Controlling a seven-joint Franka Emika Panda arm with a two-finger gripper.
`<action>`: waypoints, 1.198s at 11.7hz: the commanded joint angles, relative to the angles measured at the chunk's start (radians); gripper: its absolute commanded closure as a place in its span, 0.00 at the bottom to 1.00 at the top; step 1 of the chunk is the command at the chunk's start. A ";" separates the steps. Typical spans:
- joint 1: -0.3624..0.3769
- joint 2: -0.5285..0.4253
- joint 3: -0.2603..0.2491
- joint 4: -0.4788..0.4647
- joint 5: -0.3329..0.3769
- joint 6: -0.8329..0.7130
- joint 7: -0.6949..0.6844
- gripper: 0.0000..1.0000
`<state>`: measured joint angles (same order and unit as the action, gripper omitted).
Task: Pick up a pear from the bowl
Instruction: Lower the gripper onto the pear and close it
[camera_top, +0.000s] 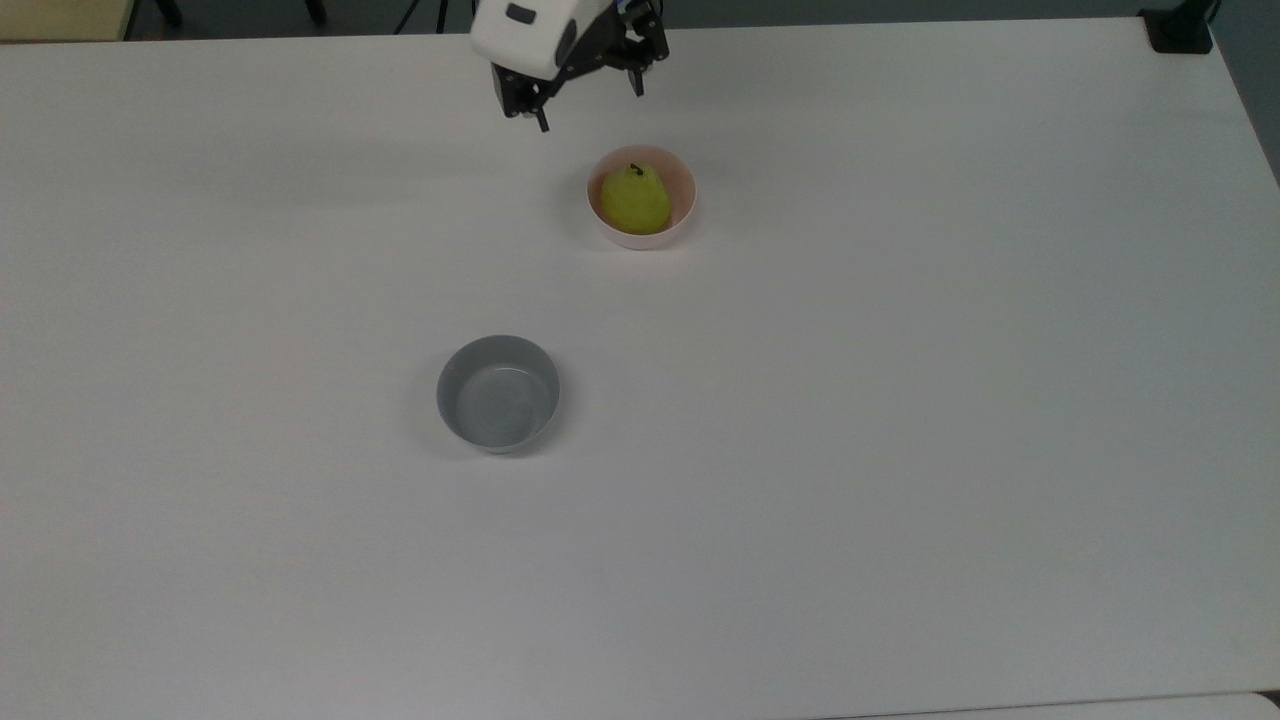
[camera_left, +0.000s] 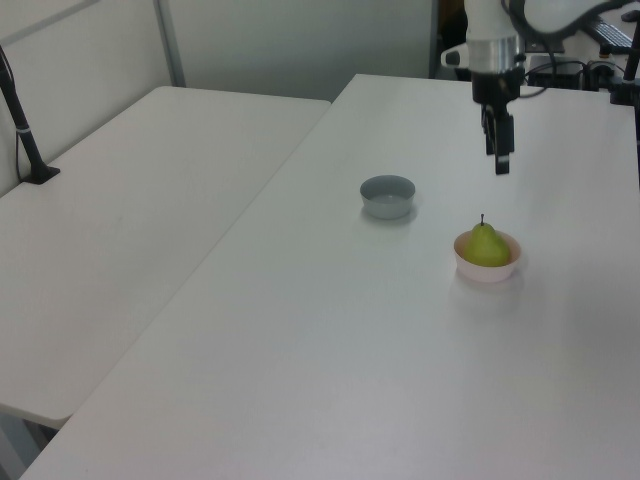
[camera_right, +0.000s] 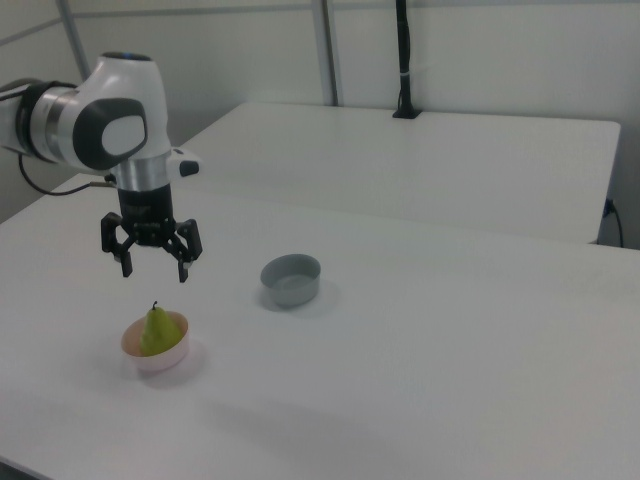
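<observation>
A yellow-green pear (camera_top: 635, 200) with a dark stem stands upright in the pale pink bowl (camera_top: 688, 200) on the white table. My gripper (camera_top: 590, 108) is open, fingers pointing down and nothing between them. In the top view it sits just up and left of the bowl. The right view has the gripper (camera_right: 155, 272) hanging in the air a short way above the pear (camera_right: 155, 330) and bowl (camera_right: 160, 360), touching neither. From the left view the gripper (camera_left: 498, 160) is above and behind the pear (camera_left: 487, 245) in its bowl (camera_left: 487, 271).
A grey bowl (camera_top: 498, 393) stands alone toward the table's middle, well apart from the pink one; it is also in the left view (camera_left: 387, 196) and the right view (camera_right: 291, 279). A second white table (camera_left: 120, 230) adjoins on the left view's left.
</observation>
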<state>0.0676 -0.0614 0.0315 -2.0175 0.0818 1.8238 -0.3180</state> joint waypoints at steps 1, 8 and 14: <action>0.006 -0.011 0.042 -0.124 0.018 0.122 0.034 0.00; 0.017 0.097 0.102 -0.190 0.003 0.319 0.074 0.00; 0.008 0.121 0.100 -0.190 -0.019 0.333 0.065 1.00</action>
<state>0.0710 0.0644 0.1354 -2.1892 0.0752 2.1216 -0.2600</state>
